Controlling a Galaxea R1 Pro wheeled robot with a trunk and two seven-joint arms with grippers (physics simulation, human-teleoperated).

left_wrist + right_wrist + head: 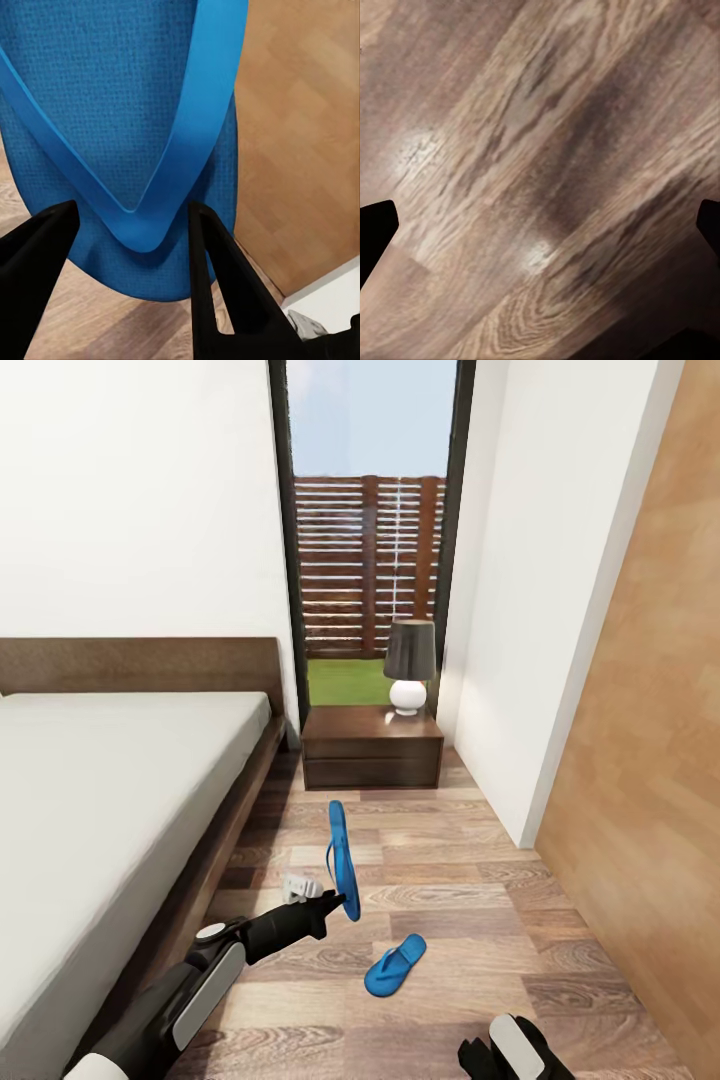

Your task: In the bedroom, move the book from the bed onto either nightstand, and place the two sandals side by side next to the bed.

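Note:
My left gripper (pixel 333 906) is shut on one blue sandal (pixel 343 858) and holds it upright on its edge above the wood floor, beside the bed (pixel 110 780). In the left wrist view the sandal's sole and strap (pixel 127 112) sit between the two black fingers (pixel 217 277). The second blue sandal (pixel 395 965) lies flat on the floor just right of the held one. My right gripper (pixel 544 217) is open over bare floorboards, and its arm (pixel 512 1052) shows at the bottom edge of the head view. The book is out of view.
A dark brown nightstand (pixel 372 745) with a grey-shaded lamp (pixel 410 665) stands against the tall window ahead. A white wall and a brown door panel (pixel 650 760) close the right side. A small white thing (pixel 297 885) at my left wrist is part of the arm.

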